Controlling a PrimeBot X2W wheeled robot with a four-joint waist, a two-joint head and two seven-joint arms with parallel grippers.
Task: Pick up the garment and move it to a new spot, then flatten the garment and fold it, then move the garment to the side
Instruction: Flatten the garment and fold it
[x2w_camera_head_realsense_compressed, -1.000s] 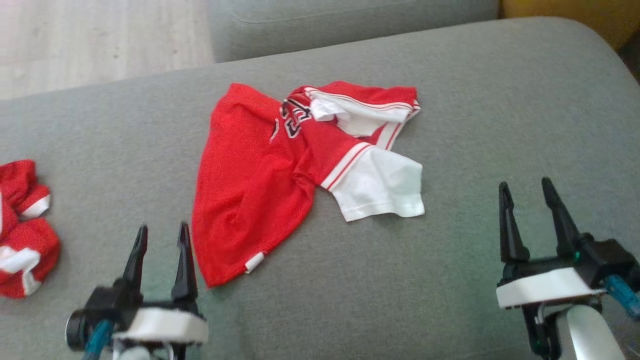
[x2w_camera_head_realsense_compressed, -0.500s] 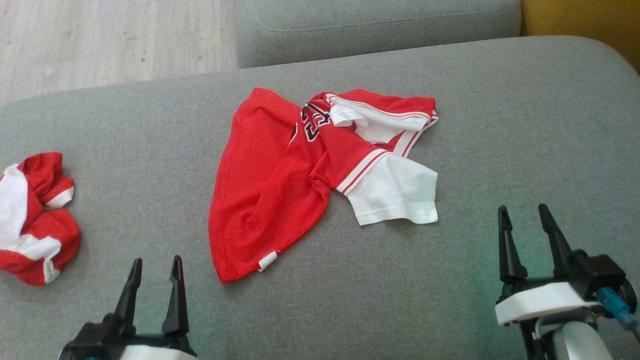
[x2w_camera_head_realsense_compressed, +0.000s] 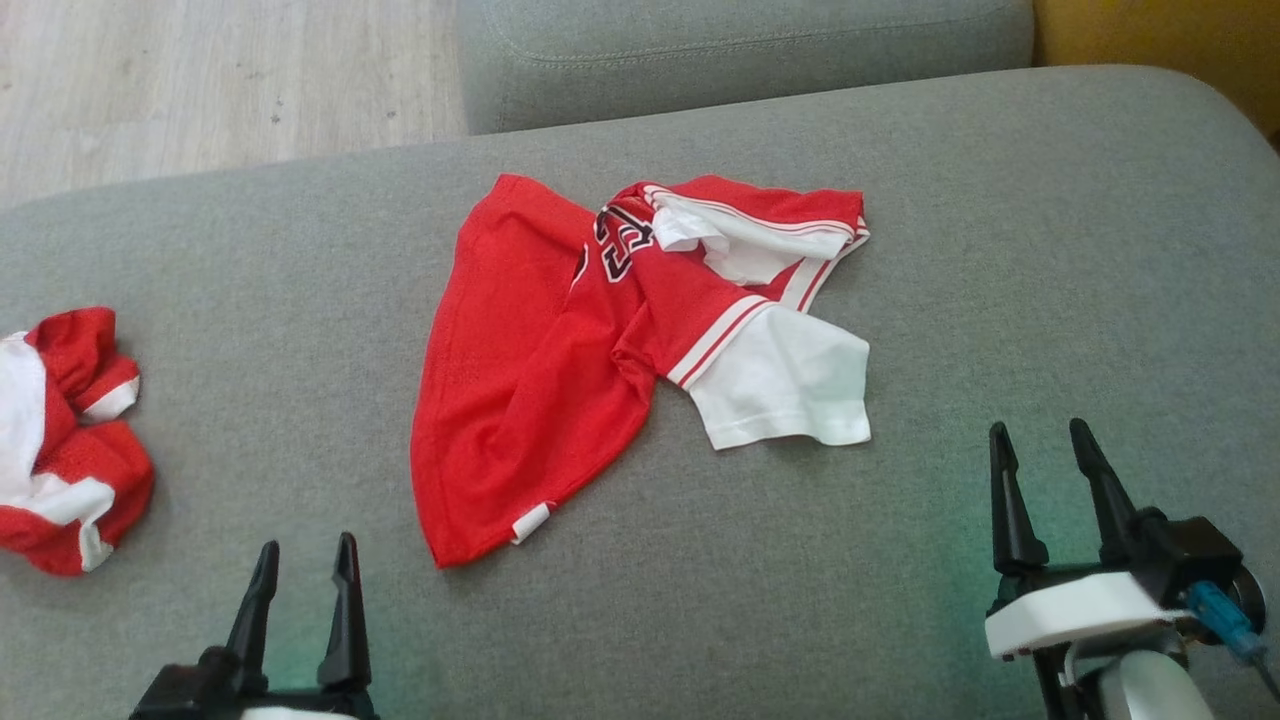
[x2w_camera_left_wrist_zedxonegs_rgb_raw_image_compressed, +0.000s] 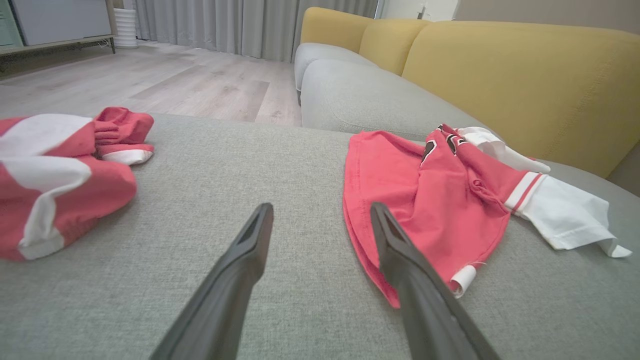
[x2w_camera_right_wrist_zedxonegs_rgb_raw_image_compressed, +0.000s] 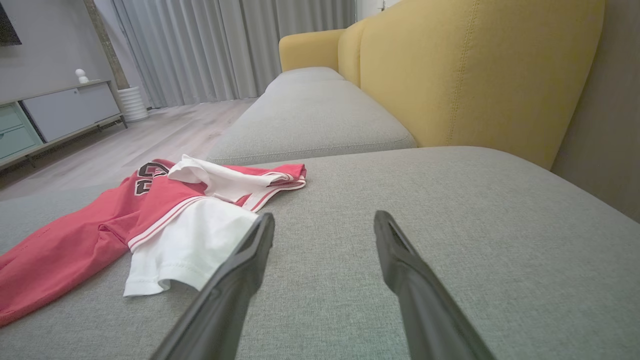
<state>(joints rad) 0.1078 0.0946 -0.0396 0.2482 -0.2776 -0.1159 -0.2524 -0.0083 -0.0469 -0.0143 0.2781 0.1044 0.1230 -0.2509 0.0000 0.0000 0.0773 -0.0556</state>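
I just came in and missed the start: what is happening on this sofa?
A two-armed robot faces a red and white garment lying rumpled on the grey sofa seat. Its left gripper and right gripper hover near it, open and empty. Another bunched red garment lies to the left.

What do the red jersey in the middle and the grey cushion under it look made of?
The red jersey looks like thin sports mesh, probably synthetic: fine pitted texture, limp folds, matte. Its white sleeve seems a smoother knit with a stitched hem. The grey cushion looks like matte woven upholstery, its flecked weave plain in the wrist views.
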